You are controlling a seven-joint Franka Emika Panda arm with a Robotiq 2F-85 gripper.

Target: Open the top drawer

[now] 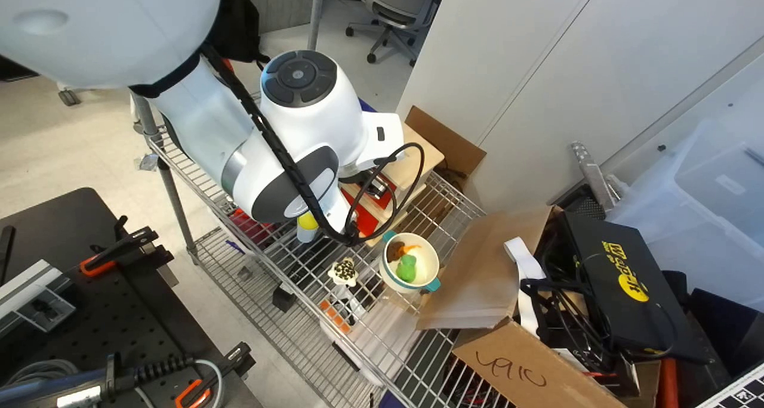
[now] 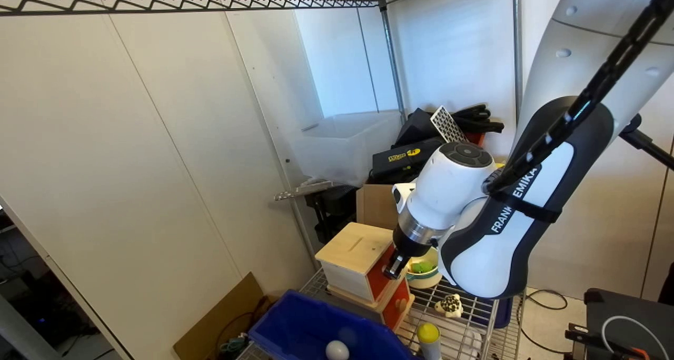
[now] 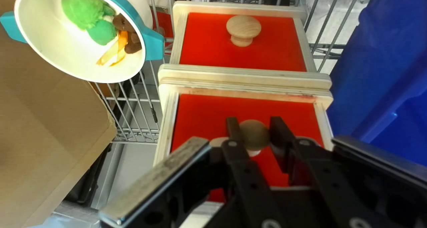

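Note:
The light-wood cabinet (image 2: 347,276) stands on a wire shelf, with two red-fronted drawers. The top drawer (image 3: 206,113) is nearest my gripper in the wrist view and looks flush in its frame; its front also shows in an exterior view (image 2: 377,278). Its round wooden knob (image 3: 254,136) sits between my fingertips. My gripper (image 3: 255,128) has both fingers against the sides of this knob, shut on it. In an exterior view the gripper (image 2: 394,269) is at the top drawer's front. The lower drawer (image 3: 206,51), with its own knob (image 3: 243,28), is shut.
A blue bin (image 2: 326,323) stands beside the cabinet, holding a white ball (image 2: 337,350). A teal-handled pot (image 1: 412,271) with toy food stands on the cabinet's other side. A cardboard box (image 3: 50,128), a spotted toy (image 2: 450,306) and a yellow-topped cup (image 2: 429,339) are near.

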